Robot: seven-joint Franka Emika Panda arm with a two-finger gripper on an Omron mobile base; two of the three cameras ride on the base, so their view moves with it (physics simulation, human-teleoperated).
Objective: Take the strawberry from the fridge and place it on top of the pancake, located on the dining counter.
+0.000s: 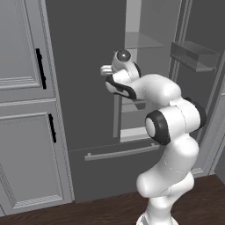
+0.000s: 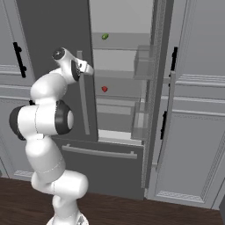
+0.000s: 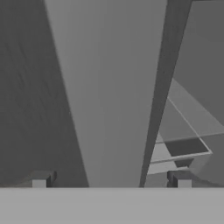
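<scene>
Only the fridge [image 2: 118,145] stands open; the strawberry [image 2: 104,89] waits shelved, end effector [image 3: 111,181] spread empty.

Fridge [image 2: 118,167] top beyond frame edge

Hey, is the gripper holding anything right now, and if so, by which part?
Nothing is held. The gripper is open, its fingers standing either side of the fridge door's long bar handle without closing on it. The strawberry sits untouched on its shelf.
</scene>
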